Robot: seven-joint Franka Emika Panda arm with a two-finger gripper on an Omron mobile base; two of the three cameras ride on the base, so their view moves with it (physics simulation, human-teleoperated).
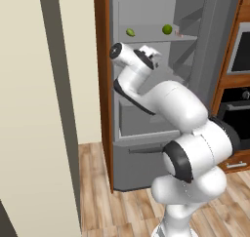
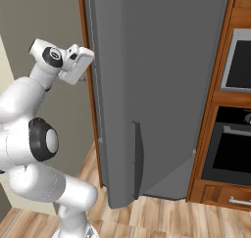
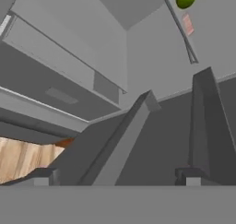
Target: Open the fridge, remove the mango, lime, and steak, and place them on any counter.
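The tall matte grey fridge (image 1: 146, 114) stands open. On one upper shelf sit one yellow-green oval mango (image 1: 130, 32), one round green lime (image 1: 167, 29) and one pinkish steak (image 1: 178, 34). The two-finger gripper (image 3: 115, 176), fingers spread wide and empty, is inside below them.

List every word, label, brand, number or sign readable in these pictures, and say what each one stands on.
None: no readable text anywhere.
The fridge, its shelves and its open door carry no brand or label.
The mango, the lime and the steak bear no sticker or print.
The black wall oven shows no legible markings or digits.
The robot's white arm is unmarked.
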